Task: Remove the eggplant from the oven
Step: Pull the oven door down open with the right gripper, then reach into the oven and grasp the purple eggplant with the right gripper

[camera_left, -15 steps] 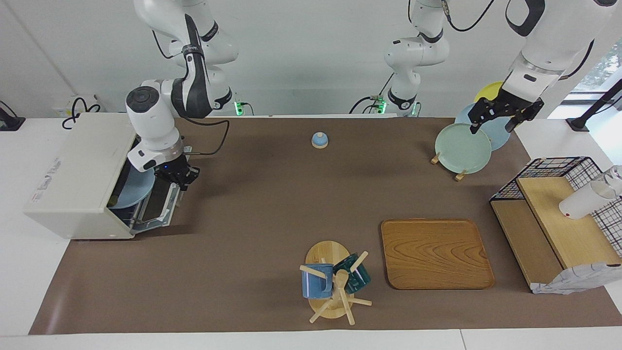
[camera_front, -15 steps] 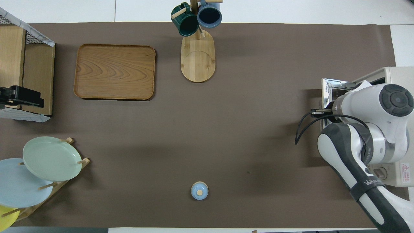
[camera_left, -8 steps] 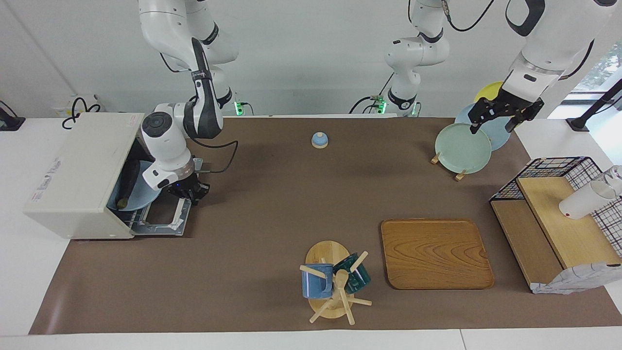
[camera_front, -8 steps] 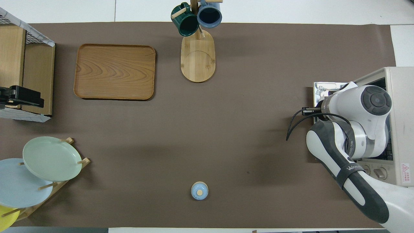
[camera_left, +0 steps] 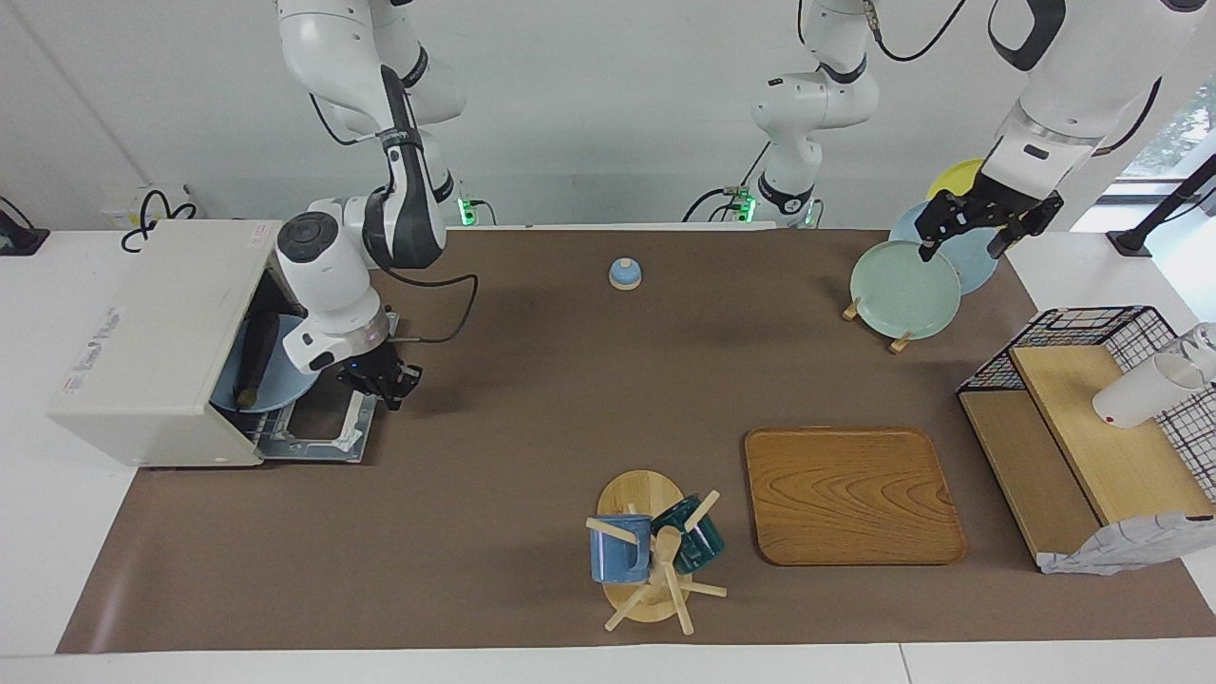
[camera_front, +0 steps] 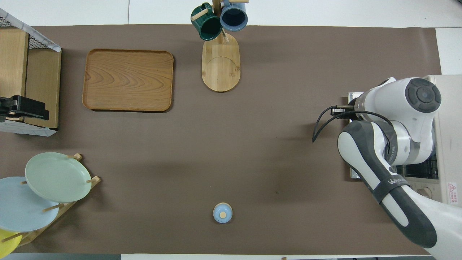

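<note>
Oven (camera_left: 152, 342) door lay flat open at the right arm's end of the surface; eggplant (camera_left: 255, 361) rested on a blue plate (camera_left: 275, 385) inside. Right end effector (camera_left: 385, 385) pinched shut, empty, over the door's edge. Left end effector (camera_left: 983, 223) spread wide, empty, waiting beside the plate rack (camera_left: 893, 337). Risk: the glossy eggplant could slip, or the plate drag out. Oven lettering unreadable; arm lettering partly hidden.

From above, the right arm (camera_front: 393, 144) bends over the oven (camera_front: 447, 119) at its end of the table, hiding the opening. Farther out stand the wooden tray (camera_front: 128, 80) and mug tree (camera_front: 220, 63).
</note>
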Controlling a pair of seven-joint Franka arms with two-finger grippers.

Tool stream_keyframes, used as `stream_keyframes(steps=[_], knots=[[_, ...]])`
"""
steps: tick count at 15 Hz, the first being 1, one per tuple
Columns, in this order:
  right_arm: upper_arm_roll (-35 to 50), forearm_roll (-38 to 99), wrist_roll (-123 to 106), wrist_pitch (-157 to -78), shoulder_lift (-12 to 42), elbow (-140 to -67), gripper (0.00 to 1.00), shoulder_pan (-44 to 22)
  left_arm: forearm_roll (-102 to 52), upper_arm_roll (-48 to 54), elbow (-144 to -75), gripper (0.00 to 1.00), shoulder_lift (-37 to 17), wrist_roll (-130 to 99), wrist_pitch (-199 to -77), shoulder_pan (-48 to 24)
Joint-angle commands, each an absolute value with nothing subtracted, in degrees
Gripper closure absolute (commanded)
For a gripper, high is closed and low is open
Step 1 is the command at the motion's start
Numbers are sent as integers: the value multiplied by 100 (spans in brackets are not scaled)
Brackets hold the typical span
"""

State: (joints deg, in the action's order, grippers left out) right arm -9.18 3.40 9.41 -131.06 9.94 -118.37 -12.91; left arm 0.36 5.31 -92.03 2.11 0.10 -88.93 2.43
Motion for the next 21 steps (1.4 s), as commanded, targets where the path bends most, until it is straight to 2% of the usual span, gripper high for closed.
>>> stream_keyframes(steps=[1, 5, 8, 14, 17, 18, 20, 21], knots=[[-1046, 229, 975, -12368, 897, -11514, 46, -1257, 106, 589, -9272, 0, 290, -9, -8877, 308], [-1028, -604, 1362, -11647, 598, -11522, 46, -1160, 105, 589, -9272, 0, 290, -9, -8877, 308], [-1028, -905, 1362, -11444, 536, -11575, 46, -1134, 105, 589, -9272, 0, 290, -9, -8877, 308], [-1011, -1274, 871, -11548, 440, -11856, 46, -818, 114, 589, -9272, 0, 290, -9, -8877, 308], [-1011, -1274, 782, -12021, 308, -12250, 47, -686, 114, 589, -9273, 0, 290, -9, -8877, 308], [-1011, -1274, 774, -12197, 290, -12374, 50, -659, 114, 589, -9272, 0, 290, -9, -8877, 308], [-1011, -1274, 695, -12278, 290, -12419, 93, -642, 114, 589, -9272, 0, 290, -9, -8877, 308], [-1011, -1283, 555, -12270, 290, -12419, 100, -642, 106, 589, -9272, 0, 290, -9, -8877, 308]])
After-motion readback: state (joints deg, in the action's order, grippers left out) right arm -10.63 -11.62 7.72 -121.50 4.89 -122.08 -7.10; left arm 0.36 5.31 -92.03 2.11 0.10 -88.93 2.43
